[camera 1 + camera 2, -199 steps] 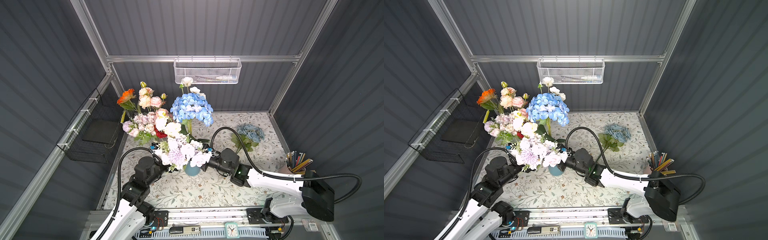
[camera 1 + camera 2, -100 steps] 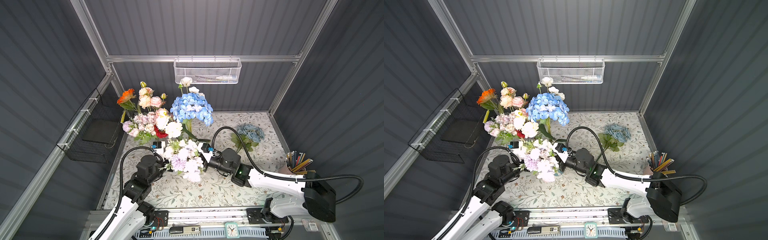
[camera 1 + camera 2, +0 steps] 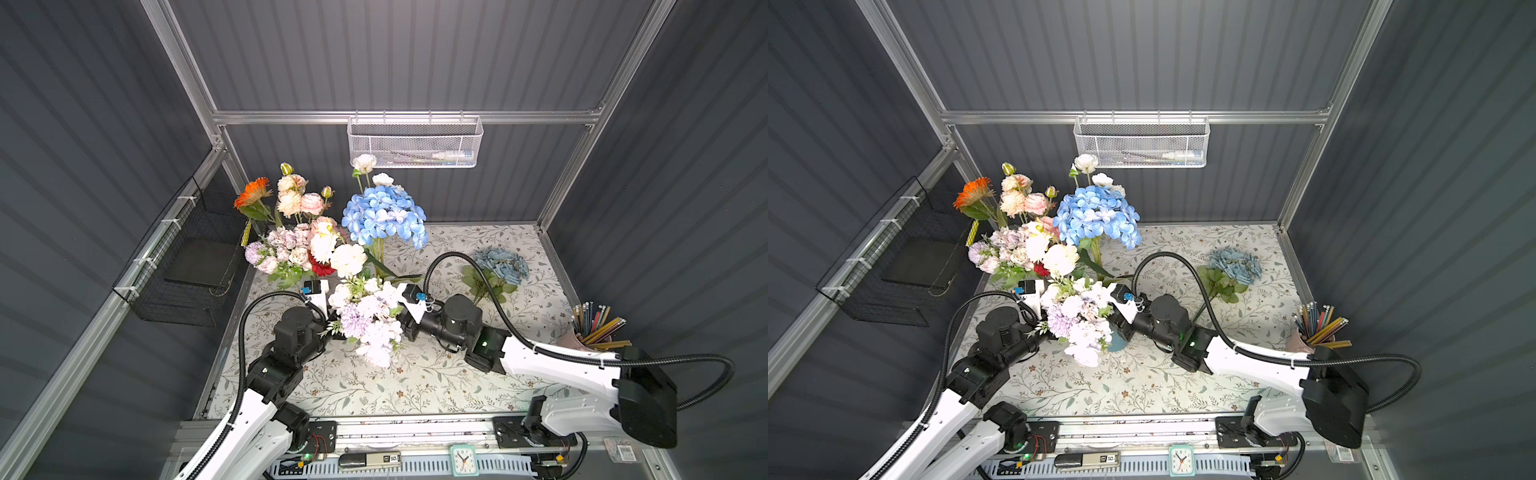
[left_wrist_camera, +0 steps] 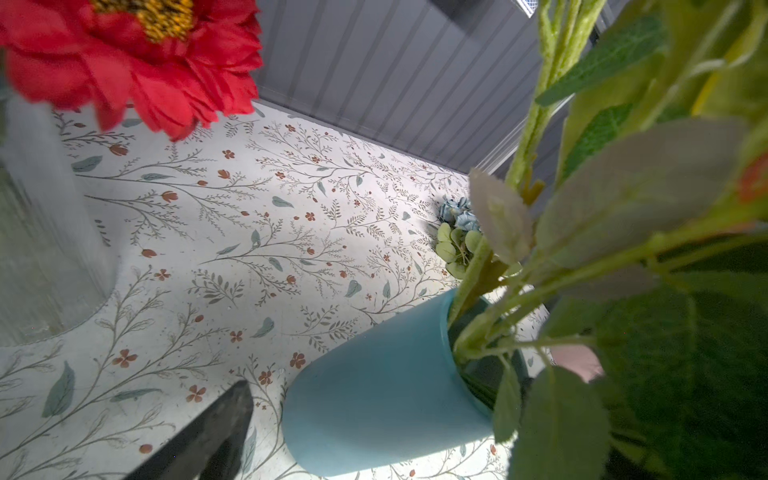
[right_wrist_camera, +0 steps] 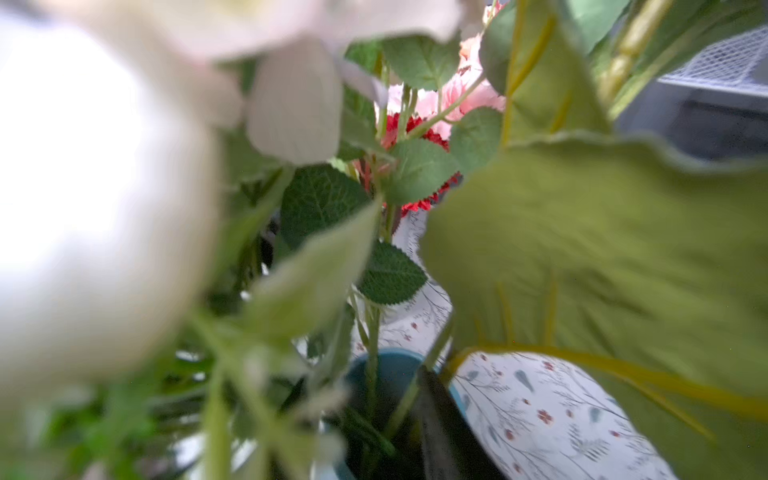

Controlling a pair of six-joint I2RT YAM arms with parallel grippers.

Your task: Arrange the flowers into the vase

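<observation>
In the blue vase stood the pale bunch, the blue roses lay outside, the left gripper gaped wide, the right gripper I couldn't tell.

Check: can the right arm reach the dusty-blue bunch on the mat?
Probably yes: dusty-blue bunch lies uncovered on the mat beside the right arm; only its own cable arcs nearby.

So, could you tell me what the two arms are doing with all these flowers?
They are filling the blue vase, which holds a white and lilac bunch. The left gripper is wide open beside the vase. The right gripper sits at its rim among the stems; leaves hide whether it grips anything. A dusty-blue bunch lies on the table, not yet in a vase.
</observation>
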